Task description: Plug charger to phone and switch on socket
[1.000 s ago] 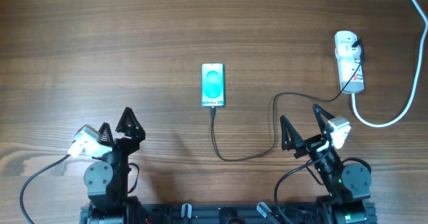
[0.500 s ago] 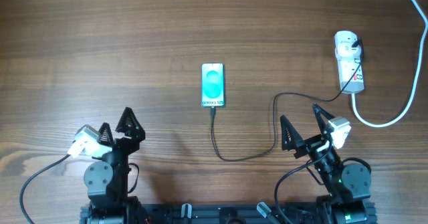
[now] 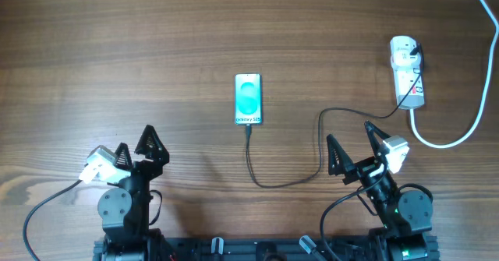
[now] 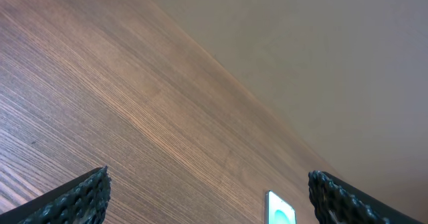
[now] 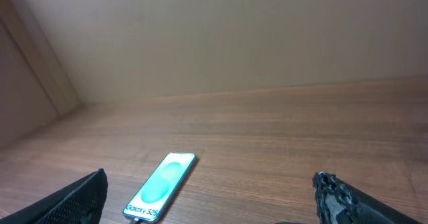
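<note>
**Both grippers wide open and raised, cable already at the phone's edge**

Overhead first. The phone [image 3: 248, 99] lies flat at dead centre of the table [image 3: 117, 43], turquoise screen up. From its 6 o'clock edge the charger [image 3: 273, 184] drops, loops toward 4 o'clock, then climbs to the socket [image 3: 407, 72] out at 2 o'clock. The connector [image 3: 249, 128] looks to be touching the phone, though whether it is fully seated is too small to tell. A black plug [image 3: 417, 56] sits in the socket, with a red mark [image 3: 419, 92] lower down and the white cord [image 3: 460, 139] curling off at 3 o'clock. The left gripper [image 3: 137, 147] waits at 8 o'clock and the right gripper [image 3: 355, 146] at 4 o'clock, both with fingers spread and nothing between them.

Left wrist view: dark ribbed fingertips [image 4: 80, 196] are set far apart, bare wood lies between them, and the phone [image 4: 281, 214] peeks in at 5 o'clock.

Right wrist view: the fingers are splayed again, with the phone [image 5: 160, 186] lying at 7 o'clock.

My read is that the cable is thin, limp and light, so it is best pinched just behind the connector, where it is stiffest. The phone is slick and may skate on the wood, and the socket looks light enough to slide under a switch press, so bracing it seems wise.
</note>
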